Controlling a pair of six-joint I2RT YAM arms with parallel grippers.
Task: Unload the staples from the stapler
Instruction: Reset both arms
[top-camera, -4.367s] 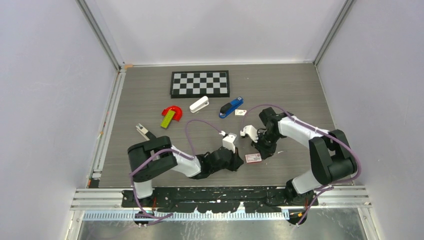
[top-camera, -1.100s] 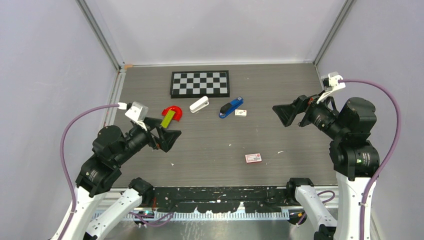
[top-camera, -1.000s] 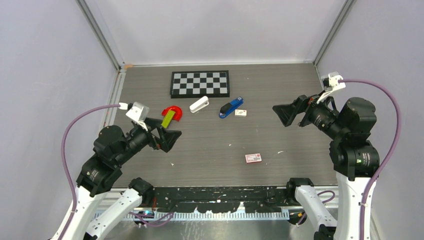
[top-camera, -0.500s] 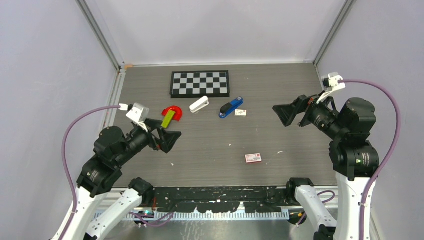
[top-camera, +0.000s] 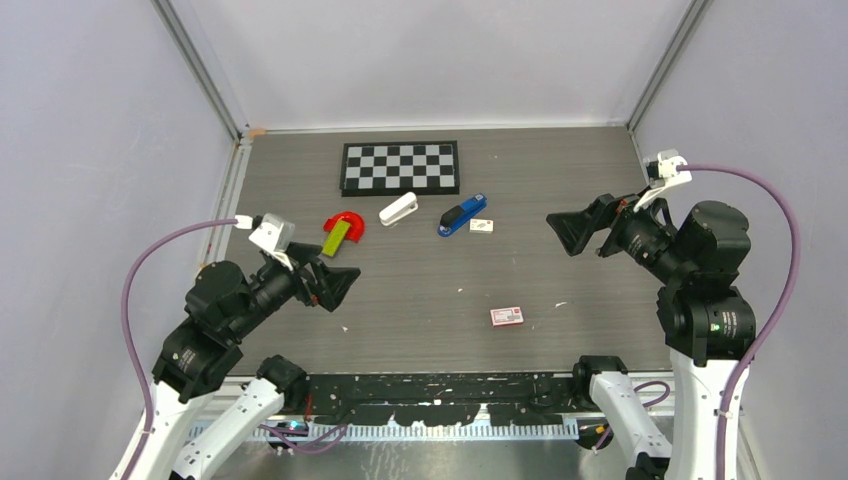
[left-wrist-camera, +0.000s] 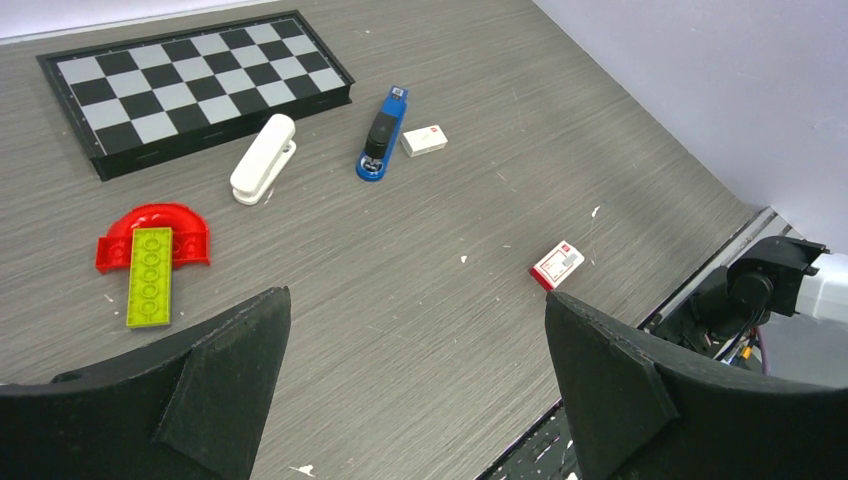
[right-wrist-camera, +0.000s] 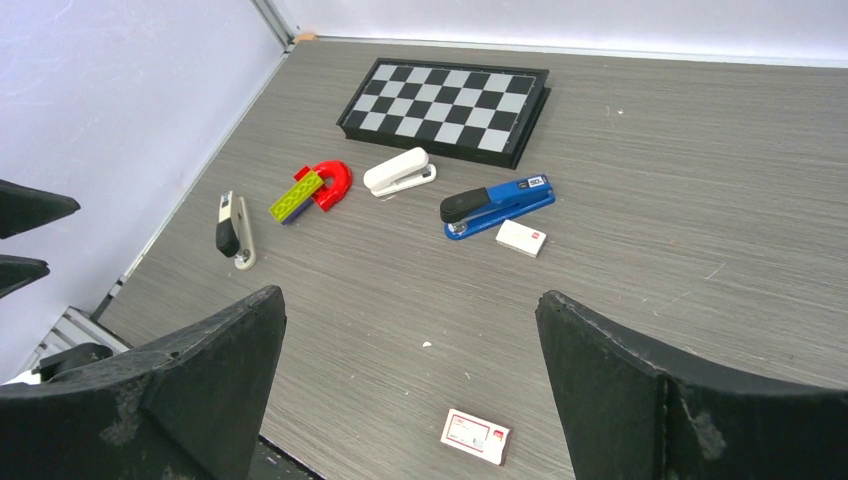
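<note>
Evidently both arms stood high and wide, I judged so each wrist camera took in much of the table (top-camera: 420, 275). The left gripper (top-camera: 340, 283) and right gripper (top-camera: 562, 228) gaped, holding nothing. The blue stapler (top-camera: 461, 216) lay shut and untouched just before the chessboard (top-camera: 400, 167), between the white stapler (top-camera: 398, 209) and a small white box (top-camera: 482, 225). The top was grey wood-grain flecked with white bits, and the walls around it were pale.

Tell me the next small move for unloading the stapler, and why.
Probably ease the right gripper down toward the blue stapler: it lies untouched beside the chessboard, and the right gripper hovers open and looks nearer than the left gripper, also open.
</note>
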